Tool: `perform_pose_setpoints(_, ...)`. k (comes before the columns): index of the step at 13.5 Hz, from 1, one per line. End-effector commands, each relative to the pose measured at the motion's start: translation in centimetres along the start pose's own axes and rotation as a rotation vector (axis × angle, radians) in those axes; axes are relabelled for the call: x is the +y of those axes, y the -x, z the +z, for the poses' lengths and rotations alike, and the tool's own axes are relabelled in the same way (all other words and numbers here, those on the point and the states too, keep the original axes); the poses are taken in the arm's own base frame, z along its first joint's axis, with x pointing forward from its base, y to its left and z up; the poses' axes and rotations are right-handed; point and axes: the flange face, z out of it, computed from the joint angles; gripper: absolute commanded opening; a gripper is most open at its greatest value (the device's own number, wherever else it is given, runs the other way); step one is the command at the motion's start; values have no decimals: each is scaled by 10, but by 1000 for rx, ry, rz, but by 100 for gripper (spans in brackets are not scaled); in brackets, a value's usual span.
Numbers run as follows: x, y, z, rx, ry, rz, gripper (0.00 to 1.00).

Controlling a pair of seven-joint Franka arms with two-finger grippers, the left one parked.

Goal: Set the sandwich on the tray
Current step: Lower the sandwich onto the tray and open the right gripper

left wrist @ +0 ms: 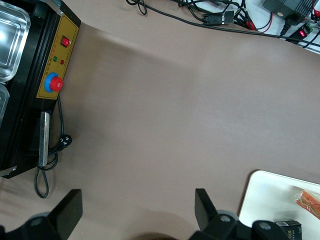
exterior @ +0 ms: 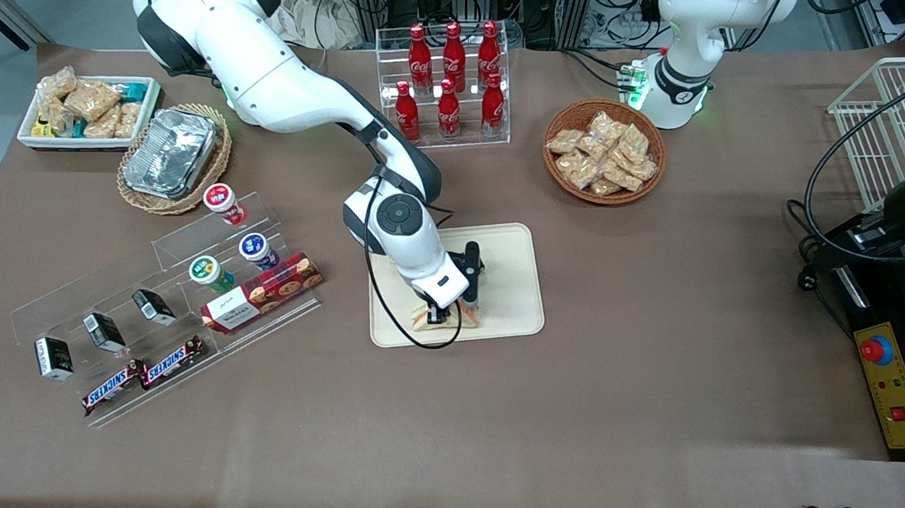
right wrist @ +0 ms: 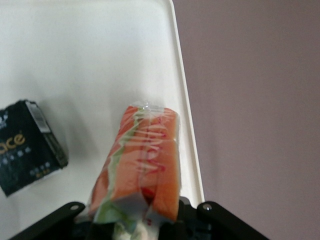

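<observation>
The sandwich [right wrist: 142, 160] is held over the tray [exterior: 510, 245], close along the rim nearest the front camera, with bare tray surface open beside it. Its clear wrap shows orange-red and green layers. The gripper [exterior: 444, 312] is clamped on the sandwich from above. A small black packet [right wrist: 27, 145] rests on the tray near it
</observation>
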Motion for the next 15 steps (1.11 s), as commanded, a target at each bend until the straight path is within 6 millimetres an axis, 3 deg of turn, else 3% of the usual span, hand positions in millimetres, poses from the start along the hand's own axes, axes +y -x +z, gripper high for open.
perform_pose_setpoints(1,-3,-21,7,-16,57,11,0)
perform_pose_setpoints(5,-6,-22,12,-39,76,-3,0)
perform_pose_setpoints(6,-5,-22,14,-35,82,-10,27)
perform_pose_setpoints(7,-5,-23,14,-26,97,-25,99)
perform_pose_setpoints(11,-4,-23,12,-30,109,-46,100)
perform_pose_setpoints(15,7,-21,-11,-18,118,-15,100)
